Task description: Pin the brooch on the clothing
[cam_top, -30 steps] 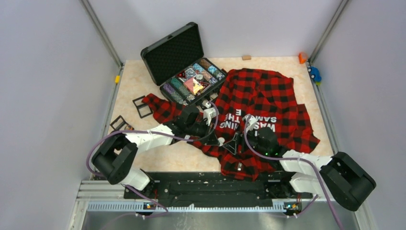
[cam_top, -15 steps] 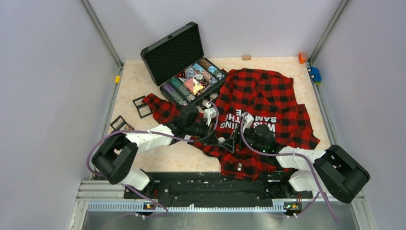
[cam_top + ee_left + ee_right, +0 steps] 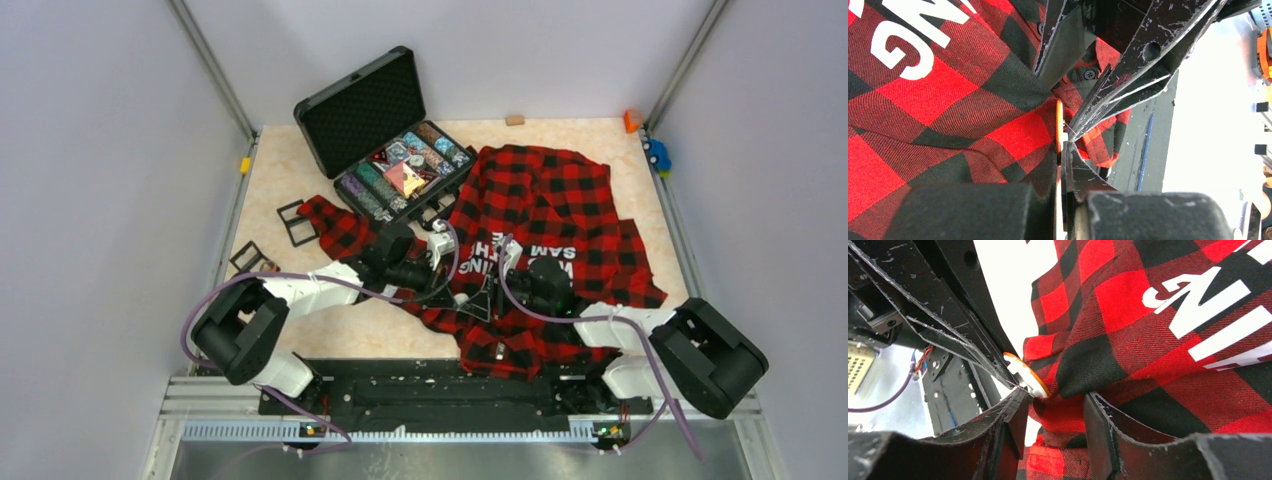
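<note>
The red-and-black checked shirt (image 3: 560, 215) with white lettering lies spread over the table's right half. My left gripper (image 3: 460, 288) is shut on the brooch (image 3: 1059, 125), a thin white disc with an orange rim, seen edge-on against the cloth. In the left wrist view the gripper (image 3: 1064, 150) holds it beside the right gripper's fingers (image 3: 1138, 65). My right gripper (image 3: 492, 292) is closing on a raised fold of the shirt (image 3: 1148, 340) between its fingers, shown in the right wrist view (image 3: 1055, 402). The brooch (image 3: 1026, 375) touches that fold just above the right gripper's left finger.
An open black case (image 3: 400, 160) of sorted small items stands at the back, touching the shirt's sleeve. Two black square frames (image 3: 296, 222) (image 3: 247, 258) lie at the left. A wooden block (image 3: 515, 119), an orange toy (image 3: 632, 120) and a blue toy (image 3: 657, 155) sit at the far edge.
My right arm has moved slightly left, its gripper staying next to the left gripper. The left arm has barely moved.
</note>
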You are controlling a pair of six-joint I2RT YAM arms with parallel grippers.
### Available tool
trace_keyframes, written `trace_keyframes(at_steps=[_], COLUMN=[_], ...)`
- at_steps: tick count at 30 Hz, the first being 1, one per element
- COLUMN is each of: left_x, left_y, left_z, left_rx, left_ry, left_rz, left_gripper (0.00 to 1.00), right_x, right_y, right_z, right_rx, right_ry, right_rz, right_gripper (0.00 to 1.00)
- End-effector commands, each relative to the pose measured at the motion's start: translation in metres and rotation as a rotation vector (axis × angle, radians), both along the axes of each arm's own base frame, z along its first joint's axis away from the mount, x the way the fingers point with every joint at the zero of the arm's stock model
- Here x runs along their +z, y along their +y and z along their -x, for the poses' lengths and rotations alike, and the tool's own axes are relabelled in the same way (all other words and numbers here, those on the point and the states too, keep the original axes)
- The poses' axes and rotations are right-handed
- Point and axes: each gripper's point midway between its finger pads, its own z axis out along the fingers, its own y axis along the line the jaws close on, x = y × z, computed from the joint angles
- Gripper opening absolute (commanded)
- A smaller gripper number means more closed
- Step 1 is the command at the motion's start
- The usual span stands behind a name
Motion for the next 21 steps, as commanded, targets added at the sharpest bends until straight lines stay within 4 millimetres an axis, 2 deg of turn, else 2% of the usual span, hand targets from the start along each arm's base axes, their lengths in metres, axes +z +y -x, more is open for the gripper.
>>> trace_keyframes(at_steps=[1, 4, 14, 21], left_x=[0.017, 0.018, 0.018, 0.017], left_y=[-0.001, 0.001, -0.001, -0.002], left_z=[0.016, 0.02, 0.023, 0.027], left_rx=[-0.122, -0.154, -0.181, -0.195], left_ry=[-0.041, -0.047, -0.041, -0.031], left_rz=[0.055, 0.06, 0.07, 0.071], left_gripper=[0.0, 0.0, 0.0, 0.0], right_x=[0.028, 0.026, 0.018, 0.009], right_y=[0.014, 0.016, 0.025, 0.026], right_z=[-0.01, -0.008, -0.004, -0.013], right_rx=[0.072, 0.093, 0.162, 0.12], right_ry=[-0.08, -0.074, -0.024, 0.01], right_rz=[-0.058, -0.047, -0.05, -0.019], right_gripper=[0.43, 0.38, 0.3, 0.25])
